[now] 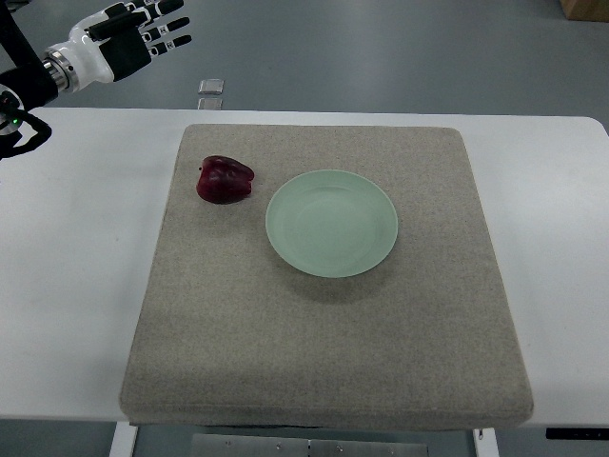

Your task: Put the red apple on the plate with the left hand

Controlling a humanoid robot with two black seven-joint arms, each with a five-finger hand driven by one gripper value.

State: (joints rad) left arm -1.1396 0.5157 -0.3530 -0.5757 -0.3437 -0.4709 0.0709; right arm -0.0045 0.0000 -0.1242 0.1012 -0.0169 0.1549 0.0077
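A dark red apple [225,179] lies on its side on the grey mat [324,333], just left of the plate. The pale green plate [331,222] sits near the mat's middle and holds nothing. My left hand [143,33] hovers at the upper left, beyond the table's far edge, well away from the apple, with its fingers spread and nothing in them. No right arm shows.
The mat rests on a white table [67,286]. A small clear object [211,86] lies on the floor beyond the table's far edge. A brown box corner [585,8] shows at the top right.
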